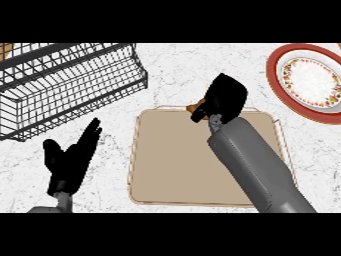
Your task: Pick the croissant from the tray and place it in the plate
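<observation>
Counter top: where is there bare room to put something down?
Bare counter lies between the wire rack and the plate, above the tray. The tray's near half is bare. Its far edge is crowded: the right hand covers the croissant. The left hand rests below the rack.

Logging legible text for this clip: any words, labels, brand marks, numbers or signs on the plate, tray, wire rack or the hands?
None: no readable text anywhere in the head view.
Plate: red rim and a speckled ornamental band only, no letters.
Tray: plain beige surface.
Wire rack: bare black wire.
Left hand and right hand: plain black, unmarked.
Croissant: only a small brown sliver shows beside the right hand.
</observation>
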Robot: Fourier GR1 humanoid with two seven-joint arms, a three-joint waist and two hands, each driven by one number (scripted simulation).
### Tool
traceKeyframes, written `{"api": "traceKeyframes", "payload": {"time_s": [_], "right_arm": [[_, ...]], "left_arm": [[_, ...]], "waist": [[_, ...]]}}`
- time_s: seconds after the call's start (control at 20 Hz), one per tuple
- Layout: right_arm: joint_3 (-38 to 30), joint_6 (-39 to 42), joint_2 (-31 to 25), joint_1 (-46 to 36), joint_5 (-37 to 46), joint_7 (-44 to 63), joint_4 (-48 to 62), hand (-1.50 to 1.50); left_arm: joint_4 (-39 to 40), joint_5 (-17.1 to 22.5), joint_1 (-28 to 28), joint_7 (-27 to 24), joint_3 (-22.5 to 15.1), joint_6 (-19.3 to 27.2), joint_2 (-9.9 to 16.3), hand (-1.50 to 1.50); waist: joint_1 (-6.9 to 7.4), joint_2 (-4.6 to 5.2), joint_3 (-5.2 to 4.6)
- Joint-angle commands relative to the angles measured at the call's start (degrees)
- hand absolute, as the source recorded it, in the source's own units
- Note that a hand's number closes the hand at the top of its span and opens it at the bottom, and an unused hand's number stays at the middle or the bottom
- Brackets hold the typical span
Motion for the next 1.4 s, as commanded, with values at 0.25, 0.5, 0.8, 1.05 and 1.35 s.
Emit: {"api": "traceKeyframes", "payload": {"time_s": [0.25, 0.5, 0.8, 1.05, 1.35], "right_arm": [[-11.3, -14.4, -6.1, -15.3, 15.3, 10.9, 10.6, 1.50], [-17.1, -22.3, -6.8, -16.5, 21.8, 13.9, 12.3, 1.50], [-24.7, -30.7, -8.0, -15.5, 28.4, 15.2, 12.4, 1.50], [-30.6, -38.3, -9.8, -12.8, 34.7, 12.7, 13.8, 1.50], [-39.2, -44.6, -13.6, -8.2, 40.7, 10.6, 16.6, 1.50]], "left_arm": [[1.5, -0.2, -2.8, 1.4, -1.2, -1.2, -0.2, 0.00], [1.8, -0.5, -1.5, 0.8, -1.7, -0.4, -1.4, 0.00], [1.5, -0.8, -1.5, 0.8, -1.3, -0.3, -0.9, 0.00], [0.7, -0.2, -1.0, 2.1, -0.4, -0.1, -0.3, 0.00], [0.2, -0.2, -0.4, 1.4, -0.7, -0.3, -0.8, 0.00]], "waist": [[2.72, 1.55, -0.28], [2.68, 1.48, -0.15], [1.52, 1.07, -0.05], [0.93, 0.72, -0.06], [0.40, 0.77, -0.02]]}}
